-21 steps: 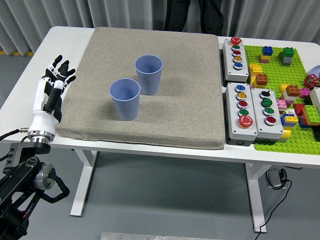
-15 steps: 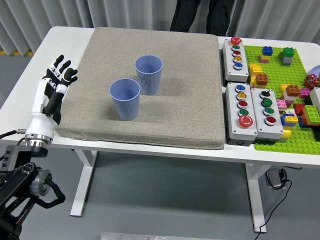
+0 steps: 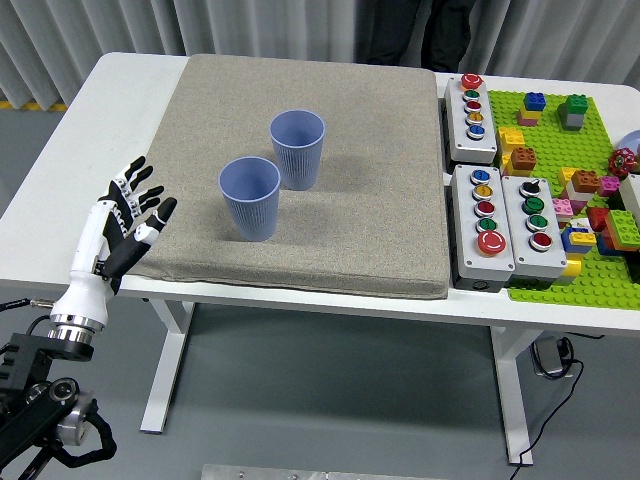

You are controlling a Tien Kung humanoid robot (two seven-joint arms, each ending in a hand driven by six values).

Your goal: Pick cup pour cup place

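Observation:
Two blue ribbed cups stand upright on the grey mat [image 3: 350, 200]. The near cup [image 3: 250, 197] is left of centre, and the far cup [image 3: 298, 149] stands just behind it to the right, almost touching. Both look empty from above. My left hand [image 3: 133, 208] hovers at the mat's front left edge, fingers spread, holding nothing, well left of the near cup. My right hand is out of view.
Three grey button boxes [image 3: 472, 105] [image 3: 482, 227] [image 3: 539, 225] sit right of the mat. A green baseplate [image 3: 560, 150] with several loose bricks fills the far right. A person in dark clothes [image 3: 410, 30] stands behind the table.
My left hand has dropped back toward the table's near edge and shifted slightly right, now over the mat's front left corner. The person shifted to the right. The cups have not moved.

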